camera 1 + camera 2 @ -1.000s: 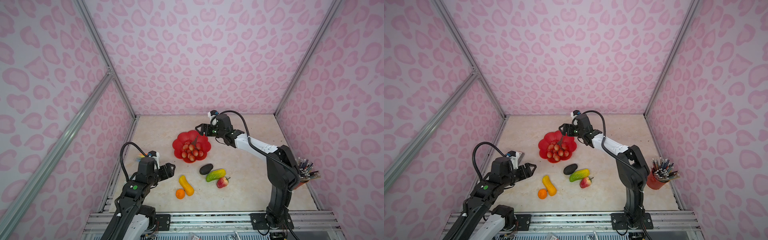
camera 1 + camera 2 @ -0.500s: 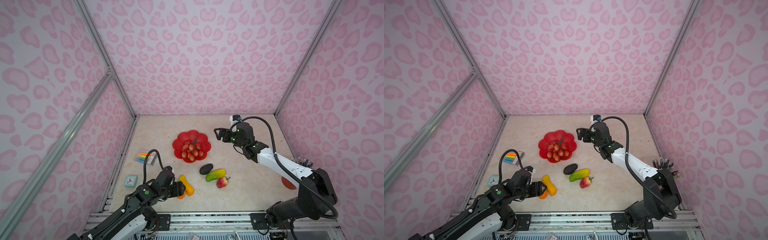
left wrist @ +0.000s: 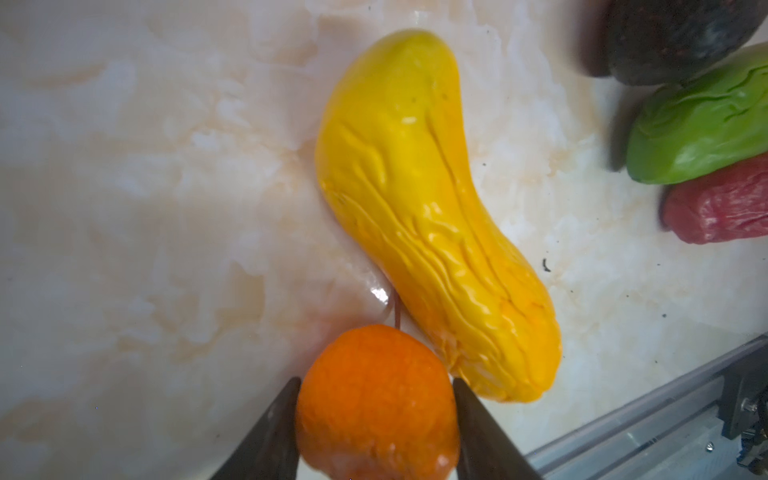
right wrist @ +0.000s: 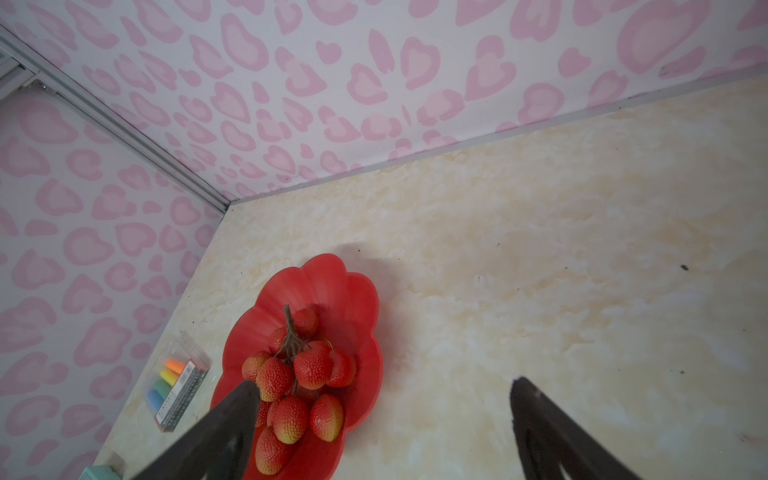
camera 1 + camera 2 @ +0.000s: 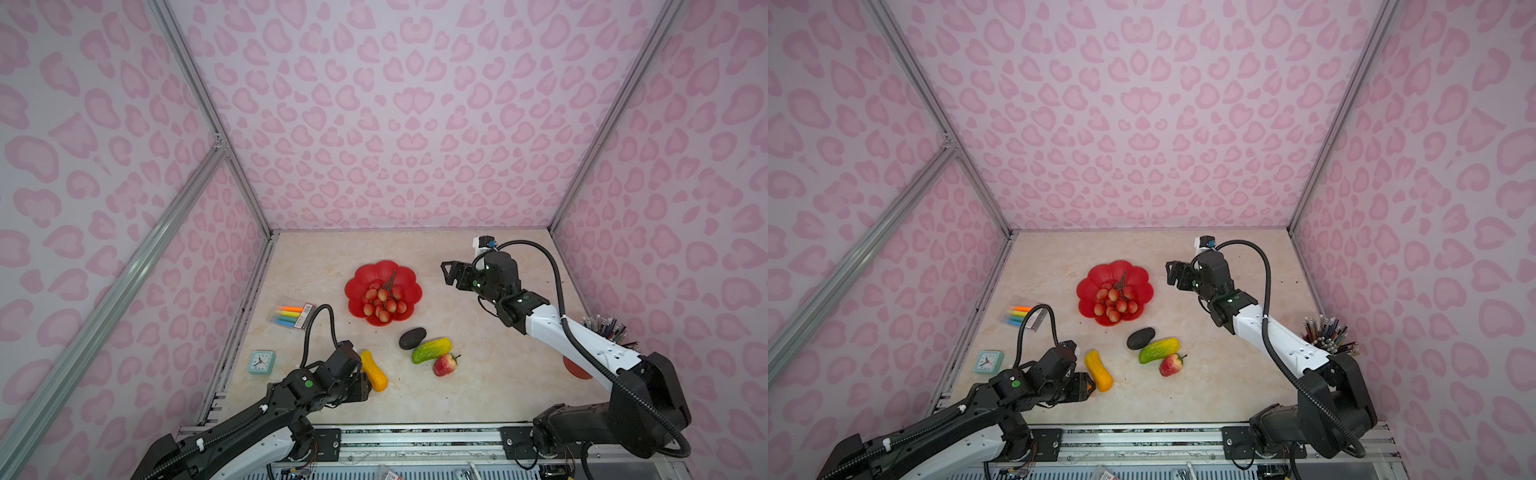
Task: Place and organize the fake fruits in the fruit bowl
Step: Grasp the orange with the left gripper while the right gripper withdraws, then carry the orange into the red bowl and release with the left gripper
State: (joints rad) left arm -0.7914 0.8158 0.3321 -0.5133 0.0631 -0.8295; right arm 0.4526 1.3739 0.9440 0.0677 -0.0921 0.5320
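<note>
Only the left wrist view shows the orange [image 3: 376, 409] whole; in both top views the left pincer [image 3: 376, 380] hides nearly all of it. That pincer stands narrow, its fingers seemingly pressed on both sides of the orange, on the worktop [image 5: 478, 399] at seven o'clock of the fruit bowl [image 5: 361, 276]. The right pincer [image 5: 449, 274] gapes wide, empty, at three o'clock of it.

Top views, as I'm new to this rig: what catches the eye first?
A glossy red fruit bowl mid-table already holds the lychee bunch. Near the front edge, the left end effector grips the orange beside the yellow fruit, while the right end effector hangs open right of the bowl.
</note>
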